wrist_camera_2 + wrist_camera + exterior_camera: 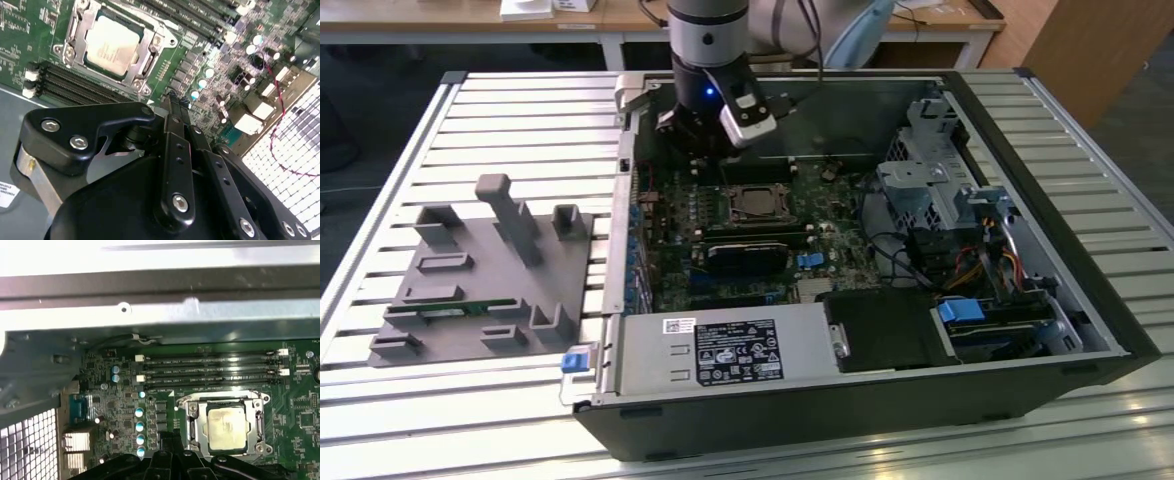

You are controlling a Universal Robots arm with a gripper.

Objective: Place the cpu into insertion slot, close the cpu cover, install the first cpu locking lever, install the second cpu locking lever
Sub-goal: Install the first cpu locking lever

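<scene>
Since the cpu [111, 44] is lying flat in the insertion slot [64, 50] on the green motherboard [30, 30], you are dealing with a light, stiff little chip. Its dull metal top is smooth and likely slippery, and the contacts beneath it are probably fragile. If you are taking hold of it at all, its outer edges are the place, and you are better off not pressing on its face. The cpu cover [150, 47], a thin silver frame, is lying down around the chip, whose top is showing through its window. It is probably springy sheet metal, best pushed at its rim. I cannot tell whether the levers are latched. Your gripper [176, 102] is hovering just beside the socket's corner near the black memory slots [75, 85]. Its fingers [175, 150] are pressed together and carrying nothing; whether the tips are touching the board is unclear.
</scene>
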